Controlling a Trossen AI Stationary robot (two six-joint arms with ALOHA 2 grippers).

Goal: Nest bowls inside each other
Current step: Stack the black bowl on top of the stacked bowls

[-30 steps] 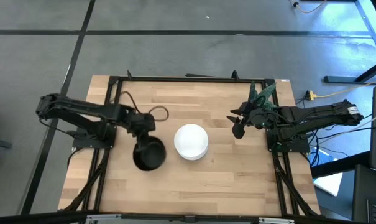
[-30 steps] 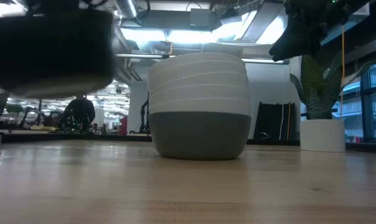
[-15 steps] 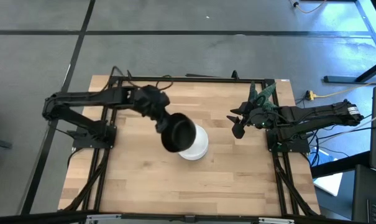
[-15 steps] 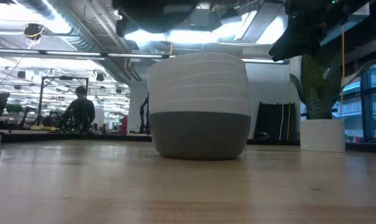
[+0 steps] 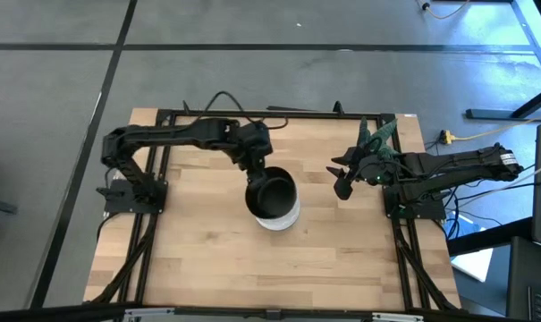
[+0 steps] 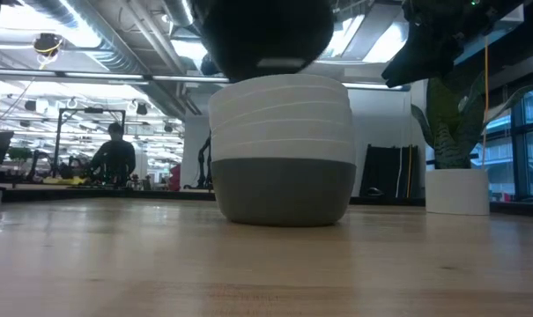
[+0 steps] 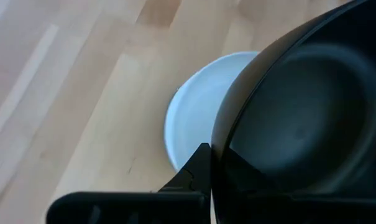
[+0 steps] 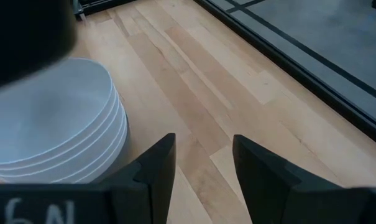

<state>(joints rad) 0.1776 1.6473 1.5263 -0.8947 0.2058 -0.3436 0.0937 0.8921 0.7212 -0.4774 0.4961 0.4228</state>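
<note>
The black bowl [image 5: 272,193] hangs in the air over the stack of bowls [image 5: 280,215], its opening facing up, overlapping most of the stack in the high view. In the low view the black bowl [image 6: 264,37] sits just above the stack's top rim, and whether the two touch cannot be told. The stack [image 6: 282,150] stands near the middle of the wooden surface [image 5: 207,259]: white bowls nested one in another, with a dark grey bowl [image 6: 284,192] at the bottom resting on the surface. In the left wrist view the black bowl [image 7: 299,118] covers part of the top white bowl [image 7: 197,118].

The left end effector [image 5: 255,161] is clamped on the black bowl's rim, on the side toward the far edge of the surface, one finger [image 7: 191,180] showing against the outer wall.

The right end effector [image 5: 343,180] hovers apart from the stack, toward the right side of the surface, its fingers [image 8: 156,165] spread with a clear gap and nothing between them. Beside it stands a small green plant [image 5: 376,137] in a white pot [image 6: 456,191]
</note>
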